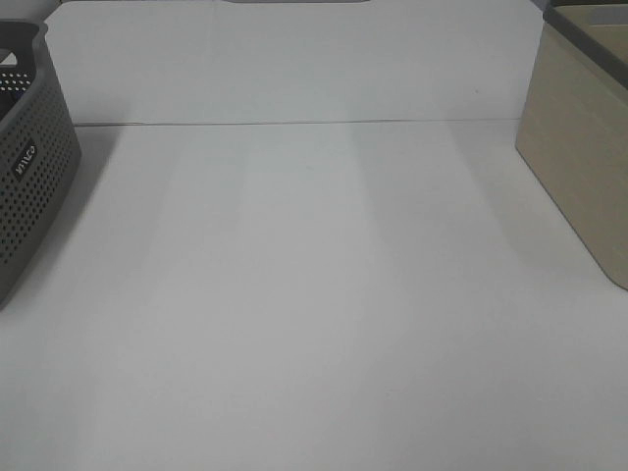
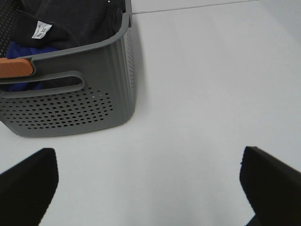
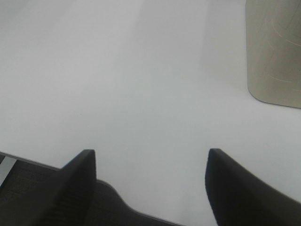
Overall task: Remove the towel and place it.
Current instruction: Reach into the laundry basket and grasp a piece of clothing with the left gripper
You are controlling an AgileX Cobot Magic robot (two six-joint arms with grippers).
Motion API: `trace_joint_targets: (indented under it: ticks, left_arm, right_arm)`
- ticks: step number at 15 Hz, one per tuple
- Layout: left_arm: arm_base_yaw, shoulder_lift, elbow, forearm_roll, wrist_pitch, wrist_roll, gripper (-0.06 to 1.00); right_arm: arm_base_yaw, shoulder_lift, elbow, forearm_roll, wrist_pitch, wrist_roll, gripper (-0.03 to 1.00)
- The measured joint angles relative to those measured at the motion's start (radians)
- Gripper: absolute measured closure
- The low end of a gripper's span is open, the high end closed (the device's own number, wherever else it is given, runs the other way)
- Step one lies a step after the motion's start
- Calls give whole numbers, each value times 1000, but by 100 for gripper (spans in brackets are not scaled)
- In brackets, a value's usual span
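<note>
The left end effector (image 2: 150, 188) fills the near edge of the left wrist view, its two dark fingers (image 2: 28, 186) spread wide with only bare white bench (image 1: 314, 294) between them; it holds nothing. The right end effector (image 3: 155, 188) is only partly open and empty above the bench's near edge.

Ahead of the left end effector stands a grey perforated basket (image 2: 70, 108), which in the high view sits at the bench's left edge. The towel (image 2: 80, 23) lies bunched inside it, dark and soft, with its small white tag (image 2: 41, 29) facing up. Some blue cloth (image 2: 21, 52) shows beside it, and an orange-brown piece (image 2: 16, 68), which I cannot identify, lies at the rim.

A beige bin (image 1: 579, 147) stands at the bench's right edge, near the right end effector. Neither arm appears in the high view.
</note>
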Motion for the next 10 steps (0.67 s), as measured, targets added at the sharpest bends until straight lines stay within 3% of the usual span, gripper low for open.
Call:
trace_joint_targets:
  ticks: [10]
  left_arm:
    - [0, 0, 0, 0, 0, 0, -5]
  right_arm:
    - [0, 0, 0, 0, 0, 0, 30]
